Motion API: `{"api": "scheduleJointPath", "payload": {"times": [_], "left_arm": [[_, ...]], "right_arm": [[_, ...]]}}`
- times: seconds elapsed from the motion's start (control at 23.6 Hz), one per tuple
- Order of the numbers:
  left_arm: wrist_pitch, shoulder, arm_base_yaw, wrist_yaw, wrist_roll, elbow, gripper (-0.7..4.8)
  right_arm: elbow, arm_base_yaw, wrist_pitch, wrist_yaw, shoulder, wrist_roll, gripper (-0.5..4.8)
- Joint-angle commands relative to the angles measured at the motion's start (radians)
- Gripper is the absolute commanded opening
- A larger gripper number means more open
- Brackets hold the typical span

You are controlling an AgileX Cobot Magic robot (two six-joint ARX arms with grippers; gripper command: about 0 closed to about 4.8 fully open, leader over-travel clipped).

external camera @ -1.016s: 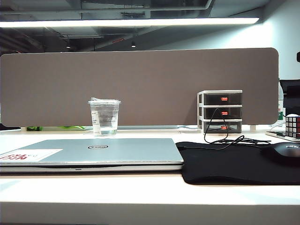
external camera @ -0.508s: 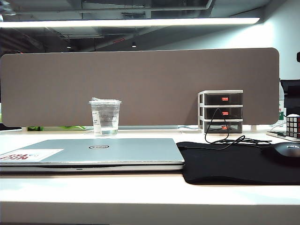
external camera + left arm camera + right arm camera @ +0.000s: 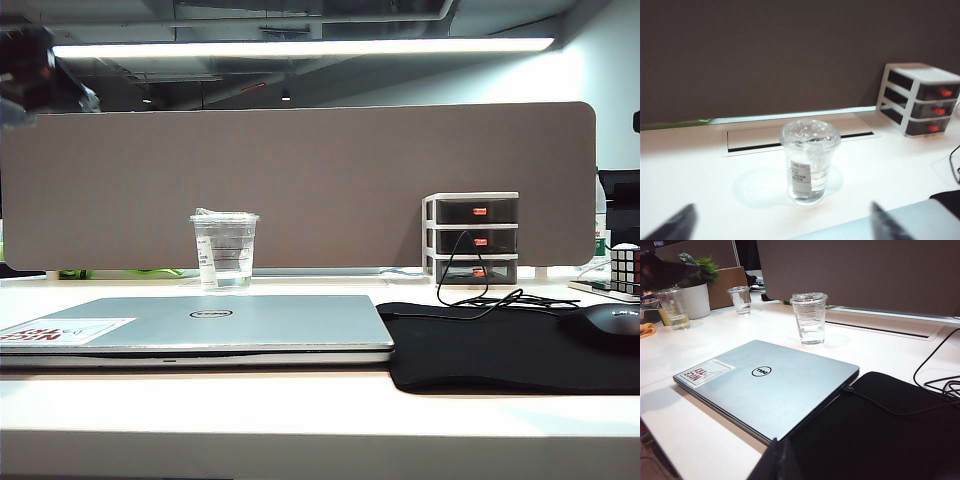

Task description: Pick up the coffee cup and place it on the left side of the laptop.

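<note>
Standing upright on the white surface (image 3: 300, 420), the coffee cup (image 3: 809, 161) sits just behind the closed silver Dell laptop (image 3: 200, 325), toward its left half, in front of the grey partition (image 3: 300, 185). Lid on, white label facing the left wrist camera; untouched so far.

Change since a second ago: in the exterior view a dark blurred arm has come into the upper left corner, where there was none before. Left pincer (image 3: 782, 222) now hangs high up by the laptop's left end, aimed at the cup; its two dark fingertips (image 3: 675, 225) stand wide apart, released, nothing between them. Cup is centred in the gap but well clear of both tips.

Right pincer (image 3: 777, 460): only a dark sliver shows, low over the black mouse pad (image 3: 875, 430); it is clenched on nothing.

Judgement: approach phase begun; the left arm is the working one. Grasp not yet made. Thin plastic wall, so a hard squeeze may buckle it.
</note>
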Motion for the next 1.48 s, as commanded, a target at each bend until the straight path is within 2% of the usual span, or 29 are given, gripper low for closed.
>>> {"api": "scheduleJointPath", "payload": {"times": [0.04, 0.13, 0.21, 0.25, 0.47, 0.68, 0.93, 1.14, 1.48], "left_arm": [[0.042, 0.043, 0.000, 0.000, 0.014, 0.002, 4.79], [0.064, 0.058, -0.001, -0.027, 0.011, 0.002, 4.79], [0.133, 0.097, -0.002, -0.012, 0.096, 0.003, 4.76], [0.201, 0.141, 0.000, 0.048, 0.167, 0.003, 4.79], [0.335, 0.278, 0.000, 0.130, 0.185, 0.024, 4.79], [0.334, 0.453, 0.000, 0.200, 0.166, 0.134, 4.79], [0.320, 0.666, 0.000, 0.271, 0.143, 0.343, 4.79], [0.219, 0.855, -0.013, 0.339, 0.122, 0.575, 4.79], [0.113, 1.006, -0.020, 0.395, 0.122, 0.761, 4.79]], "right_arm": [[-0.005, 0.000, 0.010, -0.002, -0.001, 0.001, -0.01], [-0.005, 0.000, 0.010, -0.002, -0.001, 0.001, -0.01], [-0.005, 0.000, 0.010, -0.002, -0.001, 0.001, -0.01], [-0.005, 0.000, 0.010, -0.002, -0.001, 0.001, -0.01], [-0.005, 0.000, 0.010, -0.002, -0.001, 0.000, -0.01], [-0.005, 0.000, 0.010, -0.002, -0.001, 0.000, -0.01], [-0.005, 0.000, 0.010, -0.002, -0.001, 0.001, -0.01], [-0.005, 0.001, 0.010, -0.003, -0.001, 0.001, -0.01], [-0.005, 0.002, -0.034, -0.002, -0.001, 0.000, -0.01]]}}
